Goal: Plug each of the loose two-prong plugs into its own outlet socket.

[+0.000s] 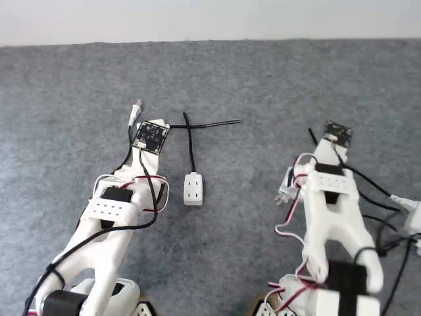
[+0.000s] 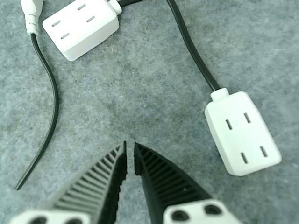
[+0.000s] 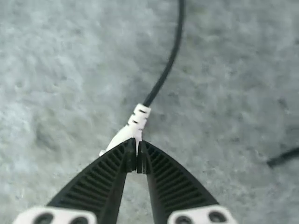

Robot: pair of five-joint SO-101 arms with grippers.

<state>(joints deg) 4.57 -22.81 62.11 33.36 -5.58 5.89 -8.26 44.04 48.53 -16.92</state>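
Right gripper [image 3: 137, 157] — tight on plug [image 3: 127, 132]

No text, label or number is legible.

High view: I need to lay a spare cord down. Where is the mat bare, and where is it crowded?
Bare: the far mat strip below the wall, and the patch between the near outlet and the right arm. Crowded: around the left gripper, where a second outlet, cords and a plug lie close.
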